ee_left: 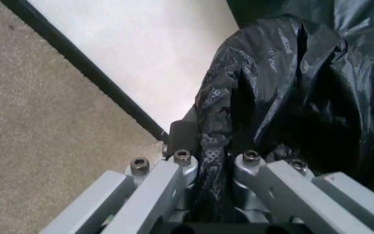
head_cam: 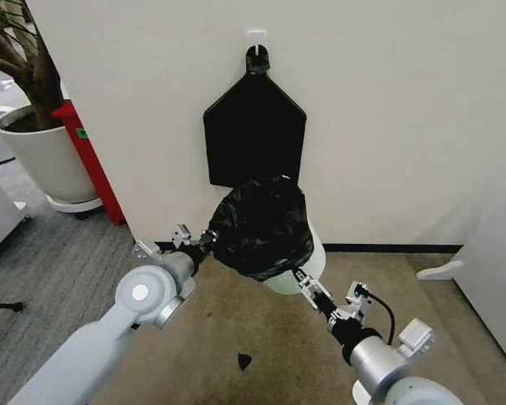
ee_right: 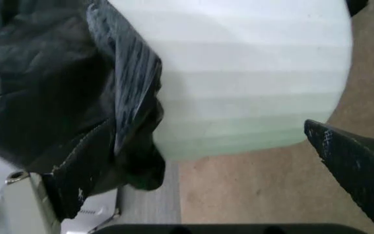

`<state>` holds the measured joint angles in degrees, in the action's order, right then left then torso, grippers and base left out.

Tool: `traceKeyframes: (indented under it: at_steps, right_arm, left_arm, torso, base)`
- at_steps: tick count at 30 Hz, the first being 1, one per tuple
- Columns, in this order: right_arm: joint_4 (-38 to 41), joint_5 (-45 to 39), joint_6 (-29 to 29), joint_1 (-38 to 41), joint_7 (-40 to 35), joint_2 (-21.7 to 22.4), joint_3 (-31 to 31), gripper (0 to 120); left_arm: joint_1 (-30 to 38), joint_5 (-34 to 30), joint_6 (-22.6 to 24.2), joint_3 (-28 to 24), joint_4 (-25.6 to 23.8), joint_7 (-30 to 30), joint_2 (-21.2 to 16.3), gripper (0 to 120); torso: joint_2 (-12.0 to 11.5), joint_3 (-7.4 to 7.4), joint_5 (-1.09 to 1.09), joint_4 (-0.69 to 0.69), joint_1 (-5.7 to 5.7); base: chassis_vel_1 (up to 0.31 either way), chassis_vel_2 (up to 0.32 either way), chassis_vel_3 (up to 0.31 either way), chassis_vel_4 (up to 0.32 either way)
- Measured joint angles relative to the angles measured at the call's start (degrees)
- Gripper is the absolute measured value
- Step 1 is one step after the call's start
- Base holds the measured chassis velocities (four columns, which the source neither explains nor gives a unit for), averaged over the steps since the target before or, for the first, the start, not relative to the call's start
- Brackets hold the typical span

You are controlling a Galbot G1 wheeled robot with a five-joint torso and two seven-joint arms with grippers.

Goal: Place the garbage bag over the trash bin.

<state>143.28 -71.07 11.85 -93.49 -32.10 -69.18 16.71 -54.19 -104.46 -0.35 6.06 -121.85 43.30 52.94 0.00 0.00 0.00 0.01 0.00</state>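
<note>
While the trash bin [head_cam: 314,261] stands on the carpet against the foot of the white wall [head_cam: 388,110], the garbage bag [head_cam: 261,226] bulges over its top and front as a loose, crinkled black mass that hides most of it; a strip of the bin's white side shows to the right of the bag and below it. Straight above, a flat black bundle [head_cam: 255,131] hangs from a small hook [head_cam: 256,38] on the wall, and its lower edge meets the top of the bag.

From the left, the left gripper [head_cam: 209,239] reaches the bag's left edge. Its wrist view shows a fold of the glossy plastic [ee_left: 265,97] running down between the two grey finger bars [ee_left: 167,180], which are closed tight on it.

From the lower right, the right gripper [head_cam: 304,281] sits at the bottom right of the bag, against the bin. Its wrist view shows one dark finger [ee_right: 89,165] pressed up against a bunch of the bag [ee_right: 50,87] beside the bin's pale wall [ee_right: 252,73], and the other finger [ee_right: 359,161] standing well apart over the carpet, so this gripper is spread wide.

A small black scrap [head_cam: 244,360] lies on the carpet between the arms. Off to the left stands a large white plant pot [head_cam: 42,156], with a red board [head_cam: 93,164] leaning next to it.
</note>
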Motion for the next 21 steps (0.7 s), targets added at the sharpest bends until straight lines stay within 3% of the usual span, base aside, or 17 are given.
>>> traceKeyframes:
  at_steps: [8, 21]
  right_arm:
    - [-0.1, 4.0, 0.1, 0.7, -3.5, -0.5, -0.8, 100]
    - [-7.0, 8.7, -0.4, 2.8, -6.1, -1.5, -2.2, 100]
  left_arm:
    - [-0.1, -0.3, 0.0, 0.0, -1.3, 0.0, -0.1, 4]
    - [-0.8, -1.5, -0.1, 0.6, -4.0, 0.3, -0.6, 4]
  torso:
    - [0.0, 0.00, 0.00, 0.00, 0.00]
    - [0.0, 0.00, 0.01, -0.01, 0.00]
  base:
    - [0.000, 0.000, 0.000, 0.000]
    - [0.000, 0.000, 0.000, 0.000]
